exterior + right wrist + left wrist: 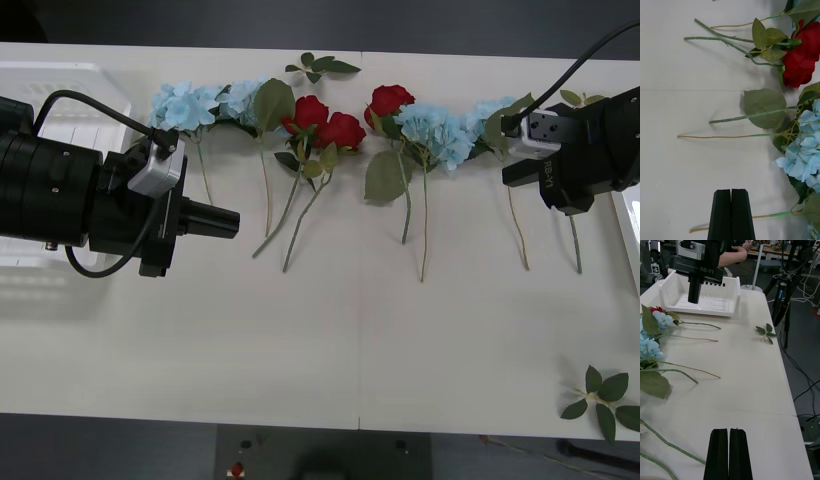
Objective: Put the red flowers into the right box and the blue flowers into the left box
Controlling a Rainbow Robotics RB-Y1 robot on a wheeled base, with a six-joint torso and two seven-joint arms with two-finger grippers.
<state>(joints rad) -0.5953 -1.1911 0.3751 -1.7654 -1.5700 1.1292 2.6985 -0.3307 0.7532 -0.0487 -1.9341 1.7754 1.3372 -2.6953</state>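
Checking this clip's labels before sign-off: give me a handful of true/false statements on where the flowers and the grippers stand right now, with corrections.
1. All four red flowers lie on the table. True.
2. The left gripper holds a blue flower. False: its fingers are shut on nothing, over bare table.
3. The right gripper is shut, with a thin stem lying across just under its fingers. True.
4. The left box already holds blue flowers. False: the blue flowers lie on the table beside it.
5. A loose leaf sprig lies near the table's near right corner. True.
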